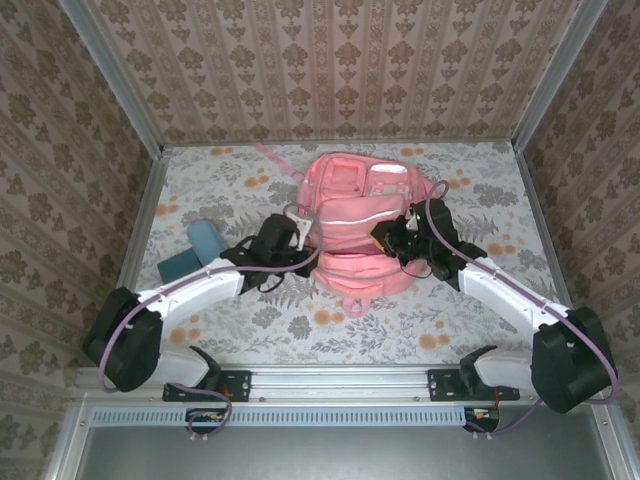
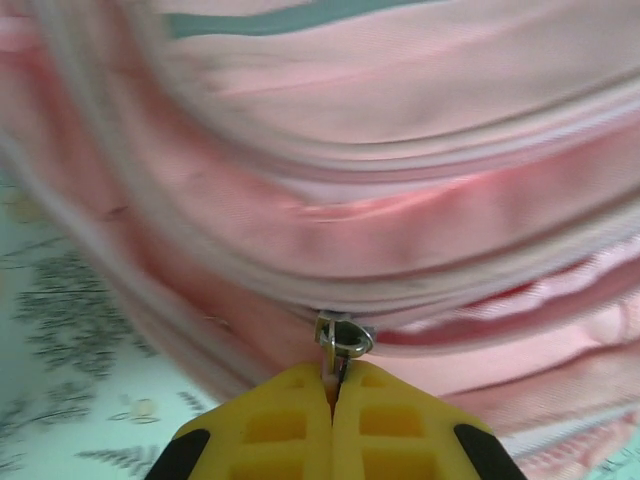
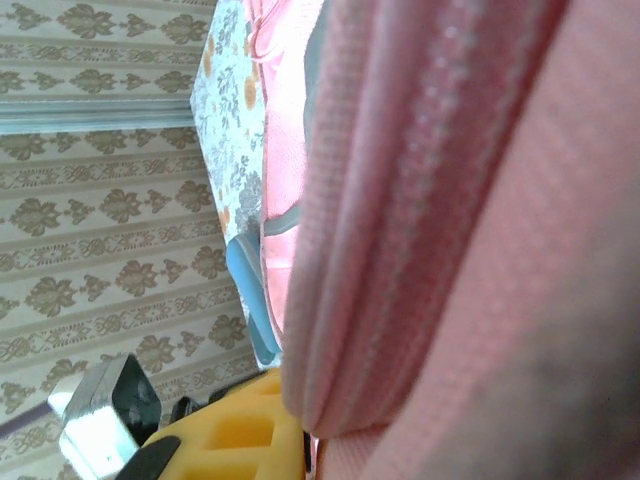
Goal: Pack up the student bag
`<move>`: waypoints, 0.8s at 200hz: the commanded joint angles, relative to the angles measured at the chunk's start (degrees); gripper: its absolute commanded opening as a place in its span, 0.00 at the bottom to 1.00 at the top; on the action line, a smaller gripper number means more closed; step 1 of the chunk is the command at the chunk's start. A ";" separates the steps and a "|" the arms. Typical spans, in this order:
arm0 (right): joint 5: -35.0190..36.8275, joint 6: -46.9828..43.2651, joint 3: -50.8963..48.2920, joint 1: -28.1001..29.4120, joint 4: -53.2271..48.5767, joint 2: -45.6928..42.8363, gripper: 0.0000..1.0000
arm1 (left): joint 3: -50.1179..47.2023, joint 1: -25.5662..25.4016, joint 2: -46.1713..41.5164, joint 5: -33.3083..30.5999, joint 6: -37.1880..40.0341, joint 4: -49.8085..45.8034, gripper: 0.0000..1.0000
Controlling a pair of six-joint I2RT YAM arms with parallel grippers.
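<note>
The student bag (image 1: 355, 215), a soft pink backpack with a pale stripe, lies flat in the middle of the flowered table. My left gripper (image 1: 300, 240) is at its left edge. In the left wrist view this gripper (image 2: 333, 385) is shut on the tab of a metal zipper pull (image 2: 345, 338) on a pink seam. My right gripper (image 1: 388, 240) presses into the bag's right side. In the right wrist view one yellow finger (image 3: 235, 430) shows, with a thick fold of the bag's fabric (image 3: 400, 250) running into the jaws and hiding the other finger.
A teal pencil case (image 1: 205, 237) and a darker blue flat thing (image 1: 180, 266) lie left of the bag, beside my left arm. A light blue edge (image 3: 245, 290) shows past the bag. Patterned walls close in the table at the left, back and right.
</note>
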 commanded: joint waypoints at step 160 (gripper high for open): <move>-4.28 -8.13 3.37 -2.78 -5.12 0.74 0.01 | 12.67 14.24 12.08 2.32 9.52 -1.54 0.06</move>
